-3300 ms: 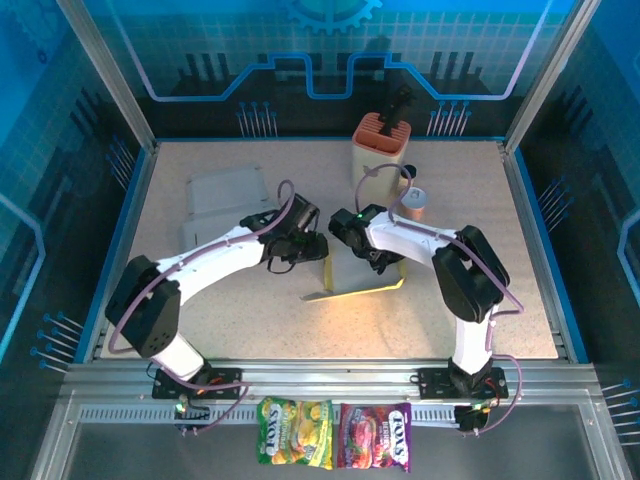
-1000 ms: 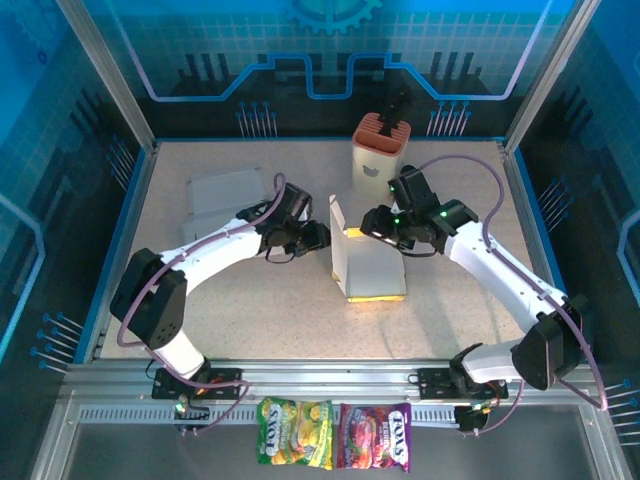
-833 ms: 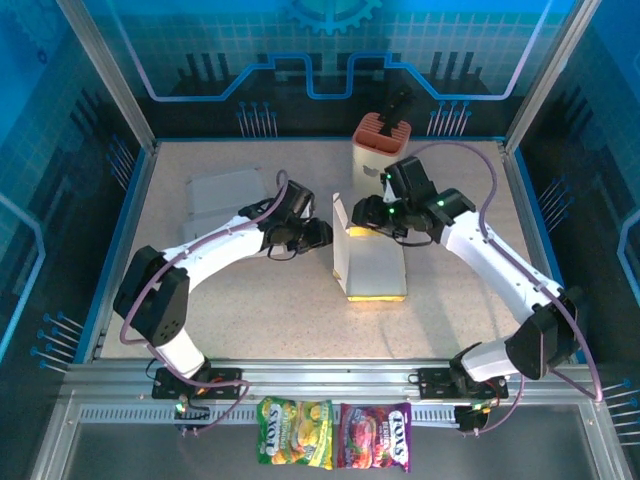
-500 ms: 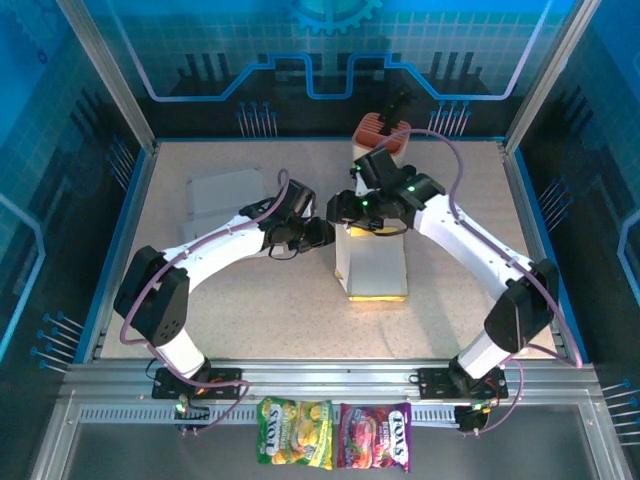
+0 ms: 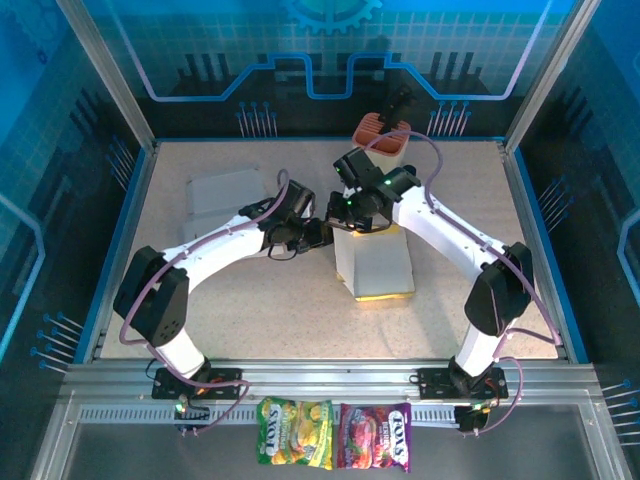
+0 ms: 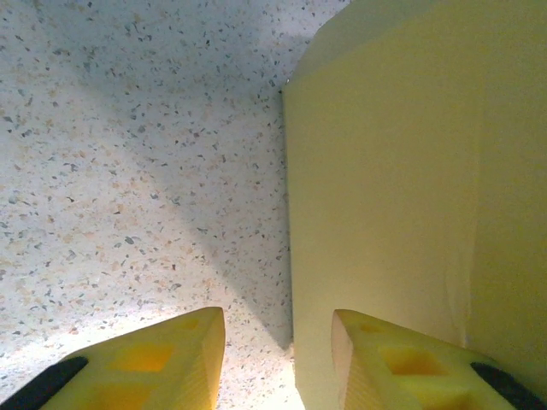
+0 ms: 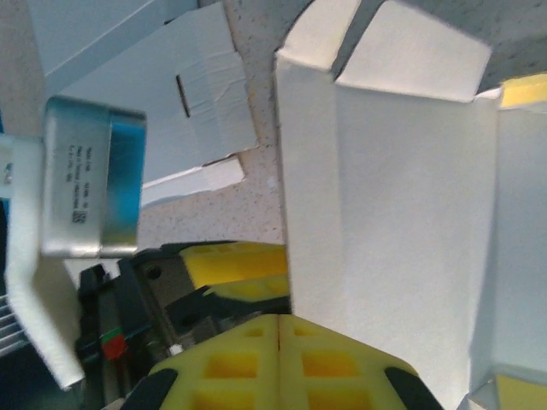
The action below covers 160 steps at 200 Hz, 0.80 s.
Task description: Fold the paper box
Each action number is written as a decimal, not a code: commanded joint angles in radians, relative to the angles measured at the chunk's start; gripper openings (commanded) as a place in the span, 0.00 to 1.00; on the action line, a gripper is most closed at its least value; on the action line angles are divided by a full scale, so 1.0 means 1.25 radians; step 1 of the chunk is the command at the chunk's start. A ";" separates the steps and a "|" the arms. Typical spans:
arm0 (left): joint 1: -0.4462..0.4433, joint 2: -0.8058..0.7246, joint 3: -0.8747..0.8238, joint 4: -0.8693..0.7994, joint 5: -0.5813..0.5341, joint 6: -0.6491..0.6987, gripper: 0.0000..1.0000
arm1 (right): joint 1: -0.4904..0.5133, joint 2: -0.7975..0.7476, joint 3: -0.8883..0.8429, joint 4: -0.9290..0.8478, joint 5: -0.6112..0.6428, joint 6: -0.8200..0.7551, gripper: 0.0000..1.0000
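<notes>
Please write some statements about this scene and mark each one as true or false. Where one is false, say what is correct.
1. The right tool is shut. True.
2. The left tool stands open. True.
3. The paper box sits in the far left corner. False: it is mid-table, next to both tools.
4. The candy bags lie beside the box. False: they lie in front of the arm bases, off the speckled surface.
5. Flat cardboard lies left of the box. True.

Surface (image 5: 250, 305) open along the near side and far right. Paper box (image 5: 380, 265) stands centre. Flat cardboard sheets (image 5: 225, 190) occupy far left; orange-topped container (image 5: 378, 130) far centre. Left gripper (image 5: 320, 232) and right gripper (image 5: 348, 213) crowd the box's far-left corner.
</notes>
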 commanded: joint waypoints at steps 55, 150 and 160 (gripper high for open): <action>-0.004 -0.150 -0.022 -0.095 -0.087 0.075 0.44 | 0.008 -0.109 -0.018 0.010 0.246 0.326 0.00; -0.002 -0.143 -0.022 -0.073 0.011 0.034 0.44 | -0.156 -0.190 -0.189 -0.037 0.239 -0.010 0.33; 0.000 -0.142 -0.020 -0.077 0.017 0.020 0.44 | -0.208 -0.210 -0.254 -0.022 0.215 -0.079 0.34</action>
